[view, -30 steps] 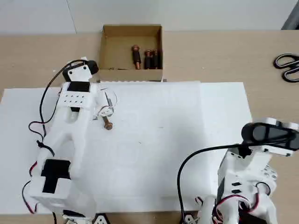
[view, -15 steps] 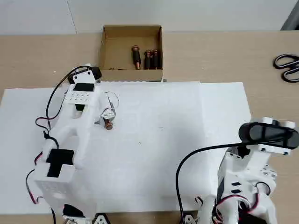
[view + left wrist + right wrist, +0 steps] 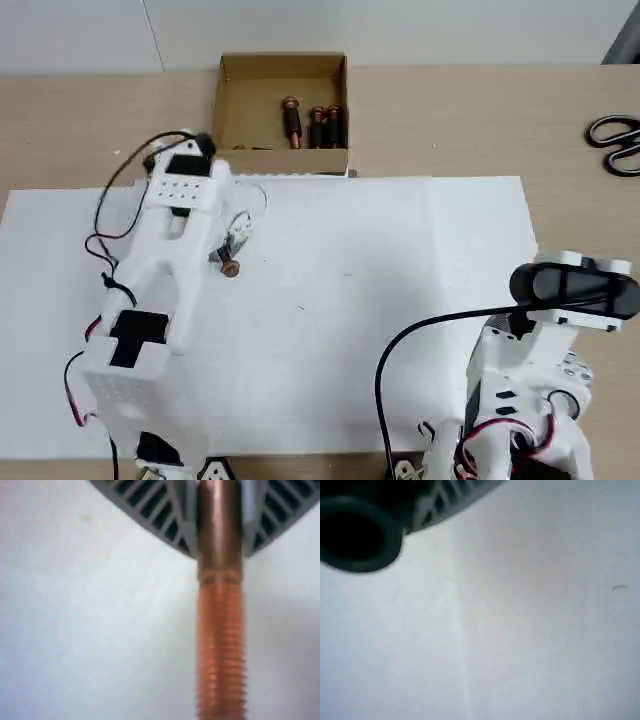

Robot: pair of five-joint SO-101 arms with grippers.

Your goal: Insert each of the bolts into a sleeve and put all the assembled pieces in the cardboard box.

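Note:
My left gripper [image 3: 235, 243] hovers over the white sheet's far left part, shut on a copper bolt [image 3: 229, 265]. In the left wrist view the bolt [image 3: 220, 630] sticks out from between the grey fingers [image 3: 165, 510], threaded end free. My right arm [image 3: 560, 300] is folded at the near right. A black sleeve [image 3: 355, 532] sits beside a grey ribbed finger [image 3: 445, 497] of my right gripper, open end showing, above bare white sheet. The cardboard box [image 3: 232, 110] stands at the back and holds three assembled pieces [image 3: 315, 124].
A white foam sheet [image 3: 400, 280] covers most of the wooden table. Black scissors [image 3: 615, 143] lie at the far right. The box's front wall [image 3: 280, 158] is just beyond the sheet's far edge.
The left arm's wrist has swung a little towards the box and to the right, while the bolt's head stays at about the same spot. The right arm has hardly moved.

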